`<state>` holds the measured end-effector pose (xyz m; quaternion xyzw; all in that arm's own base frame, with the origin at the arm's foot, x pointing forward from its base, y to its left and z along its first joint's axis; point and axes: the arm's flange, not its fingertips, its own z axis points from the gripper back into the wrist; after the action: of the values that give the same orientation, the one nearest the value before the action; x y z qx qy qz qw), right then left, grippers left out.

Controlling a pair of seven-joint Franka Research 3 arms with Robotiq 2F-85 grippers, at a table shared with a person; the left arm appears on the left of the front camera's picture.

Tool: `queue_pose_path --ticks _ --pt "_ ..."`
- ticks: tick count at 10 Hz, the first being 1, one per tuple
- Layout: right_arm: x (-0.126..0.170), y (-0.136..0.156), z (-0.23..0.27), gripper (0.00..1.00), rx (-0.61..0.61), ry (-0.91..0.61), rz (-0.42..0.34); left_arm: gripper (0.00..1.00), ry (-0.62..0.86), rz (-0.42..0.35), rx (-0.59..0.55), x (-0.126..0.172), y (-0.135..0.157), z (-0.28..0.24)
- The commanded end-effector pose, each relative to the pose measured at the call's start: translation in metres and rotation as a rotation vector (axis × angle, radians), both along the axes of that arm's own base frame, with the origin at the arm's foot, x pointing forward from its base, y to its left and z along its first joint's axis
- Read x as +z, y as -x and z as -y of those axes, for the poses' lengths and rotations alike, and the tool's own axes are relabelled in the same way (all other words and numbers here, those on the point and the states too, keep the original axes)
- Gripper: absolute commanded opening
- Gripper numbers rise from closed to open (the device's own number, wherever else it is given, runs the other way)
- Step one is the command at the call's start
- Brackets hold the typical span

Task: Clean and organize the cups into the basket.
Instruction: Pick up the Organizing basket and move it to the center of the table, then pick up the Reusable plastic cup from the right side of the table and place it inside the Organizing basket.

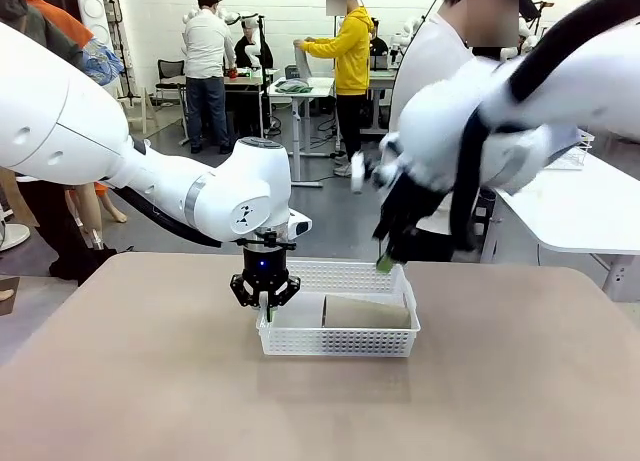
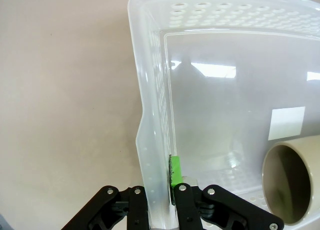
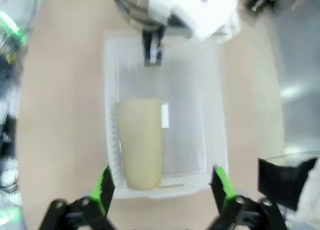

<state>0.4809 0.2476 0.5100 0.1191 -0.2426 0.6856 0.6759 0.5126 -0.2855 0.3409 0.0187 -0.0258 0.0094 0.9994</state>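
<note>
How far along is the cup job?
Done: one tan cup lies on its side in the basket. In hand: left gripper clamps the basket's wall; right gripper hovers open, empty, above it. Left: anything still to load.

No legible txt, nos. or brand names. White sticker point(image 2: 286, 122) on basket point(image 2: 150, 90) floor: blank. Small dark logo point(image 1: 243, 217) on left arm point(image 1: 170, 186): unreadable.

Glossy white left arm point(image 1: 150, 176), black end effector point(image 1: 266, 303), green pads point(image 2: 175, 170).
</note>
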Motion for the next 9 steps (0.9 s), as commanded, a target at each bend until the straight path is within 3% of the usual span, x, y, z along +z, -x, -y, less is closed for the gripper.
queue_pose_path --ticks 1,3,6,9 --pt "0.012 0.054 0.127 1.00 -0.048 -0.256 0.033 0.00 -0.005 -0.002 -0.007 -0.002 0.001 0.000" --pt "0.002 0.085 0.219 1.00 -0.124 -0.435 0.061 0.00 -0.005 -0.002 -0.007 -0.002 0.001 0.000" --pt "-0.051 0.135 0.338 1.00 -0.146 -0.607 0.102 0.00 -0.005 -0.002 -0.007 -0.002 0.001 0.000" --pt "-0.083 0.152 0.392 1.00 -0.187 -0.698 0.126 0.00 -0.005 -0.002 -0.007 -0.002 0.001 0.000"
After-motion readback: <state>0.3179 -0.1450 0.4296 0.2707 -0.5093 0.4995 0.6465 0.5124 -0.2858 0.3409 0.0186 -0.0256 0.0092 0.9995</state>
